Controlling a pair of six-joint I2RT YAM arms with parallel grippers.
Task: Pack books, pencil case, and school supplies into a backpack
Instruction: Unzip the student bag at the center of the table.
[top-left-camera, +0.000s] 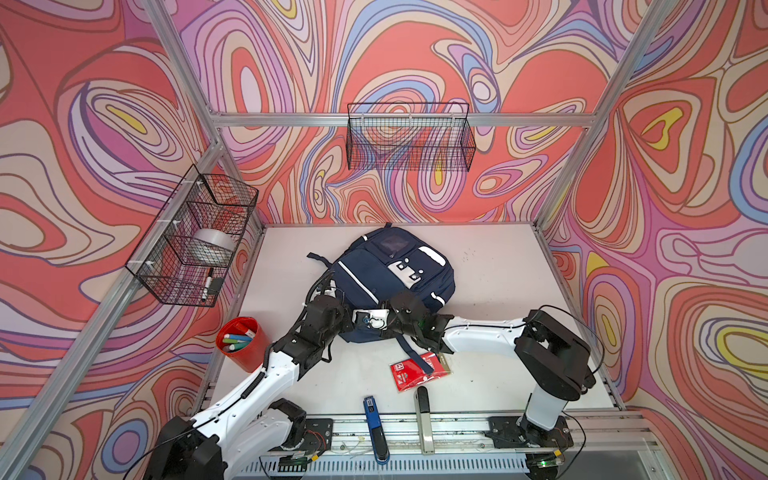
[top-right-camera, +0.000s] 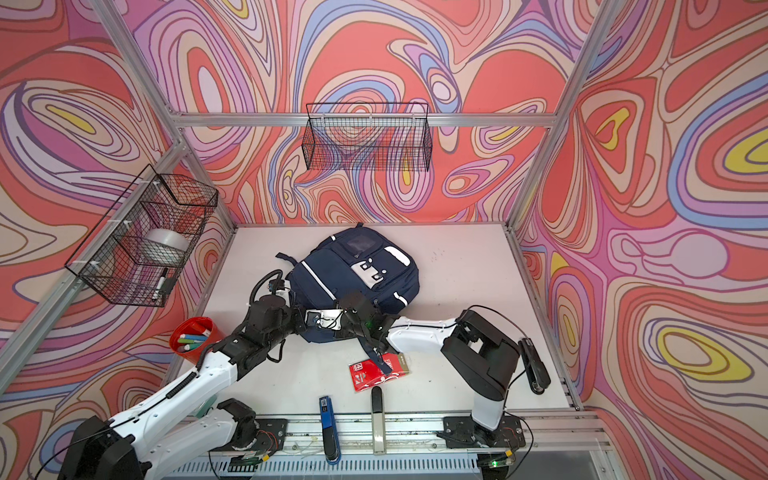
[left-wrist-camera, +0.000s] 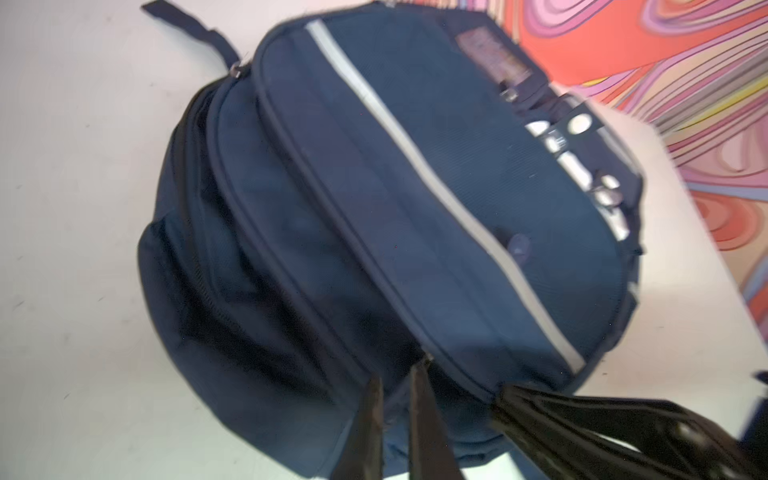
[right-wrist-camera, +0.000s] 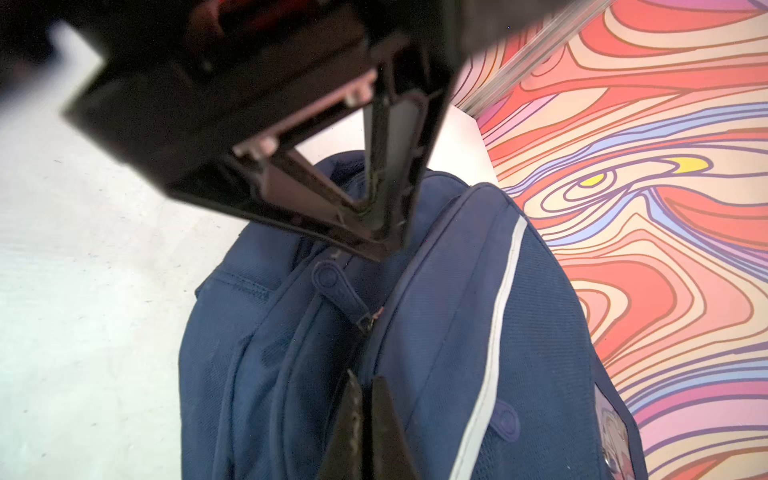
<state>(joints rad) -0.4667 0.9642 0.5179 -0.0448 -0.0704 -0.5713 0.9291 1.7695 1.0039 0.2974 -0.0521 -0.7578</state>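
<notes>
in both top views the navy blue fabric backpack (top-left-camera: 376, 270) lies mid-table and looks zipped. a flat red packet (top-left-camera: 405, 376) is still outside; books and pencil case are unseen, probably packed.
left wrist view: left gripper (left-wrist-camera: 397, 374) nearly closed at the seam, grasp unclear.
right wrist view: right gripper (right-wrist-camera: 365, 380) clenched at the zip line.

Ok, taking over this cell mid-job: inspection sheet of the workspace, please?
surface: white table, few dark specks.
job's things: navy backpack flat mid-table; red packet in front, backpack strap across it; books, pencil case: nothing seen.
clutter: red cup of markers, blue stapler, slim black-and-beige object.
tools: left tool and right tool at backpack's near zip seam; right shut, left narrow, grip unclear.
cables: black cable loops on both arms.
surroundings: swirl-patterned walls; side wire basket holds tape roll, marker.
</notes>
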